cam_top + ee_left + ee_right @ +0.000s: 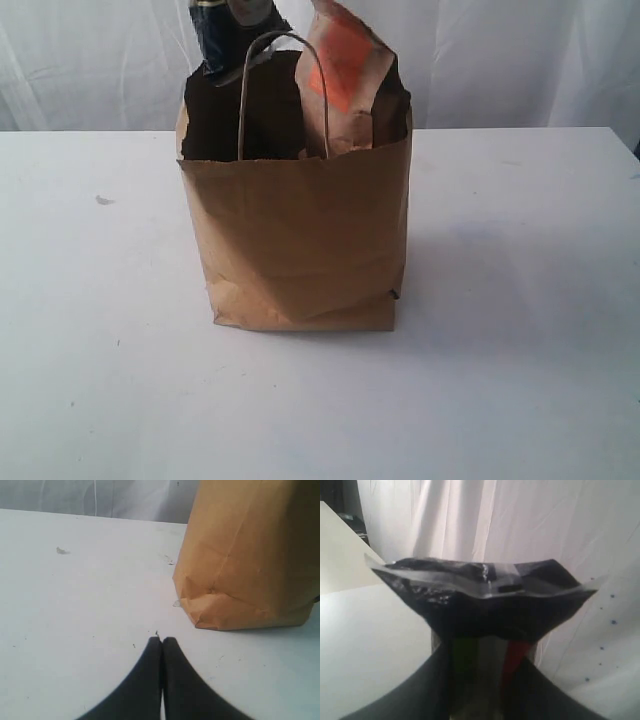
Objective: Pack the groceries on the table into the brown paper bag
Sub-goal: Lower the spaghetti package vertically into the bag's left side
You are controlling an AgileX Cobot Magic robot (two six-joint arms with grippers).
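I have the brown paper bag (300, 240) standing upright in the middle of the exterior frame on the white worktop (520, 350). One twisted handle (243, 90) arches over its open mouth. The brown-orange pouch (345, 70) pokes out of the bag's upper right. At the upper left of the mouth, the long spaghetti pack (215, 40) stands on end, its lower end in view above the bag's front rim. My right claw (485, 652) is clamped on that pack, with the crumpled dark end sticking out beyond the fingers. My left claw (161, 642) is closed on nothing, tips touching, low over the bare worktop near a bottom corner of the bag.
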